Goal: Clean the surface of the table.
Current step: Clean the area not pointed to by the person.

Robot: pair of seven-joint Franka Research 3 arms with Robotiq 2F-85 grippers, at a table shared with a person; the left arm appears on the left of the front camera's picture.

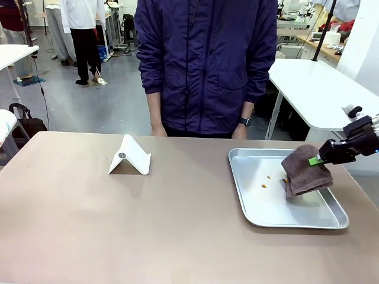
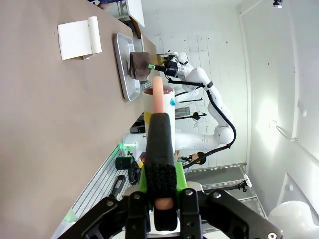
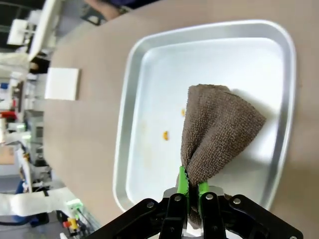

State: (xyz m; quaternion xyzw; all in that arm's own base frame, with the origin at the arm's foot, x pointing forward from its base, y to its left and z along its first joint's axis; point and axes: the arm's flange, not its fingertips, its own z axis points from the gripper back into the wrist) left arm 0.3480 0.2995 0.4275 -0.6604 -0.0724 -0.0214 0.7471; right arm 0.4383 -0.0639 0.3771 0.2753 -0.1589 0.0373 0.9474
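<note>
Worktop (image 1: 118,225): taupe, across the lower frame of the front view; looks stiff, smooth and probably heavy. Nothing to grasp, so wipe it flat.
Metal tray (image 1: 296,207): lower right, on the worktop.
Brown cloth (image 1: 305,174): soft, hangs over the tray, pinched at its bunched edge.
Right gripper (image 1: 317,160): jaws clamped on the cloth.
Left gripper (image 2: 160,119): jaws together on a pinkish stick (image 2: 157,92).
Crumbs (image 1: 265,186): orange, in the tray.
Writing: none readable.

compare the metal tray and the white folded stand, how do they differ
The metal tray is shiny and lies flat; the white folded stand is matte and rises like a tent. The tray is larger and holds orange crumbs; the stand looks clean. Both sit on the table.
</note>
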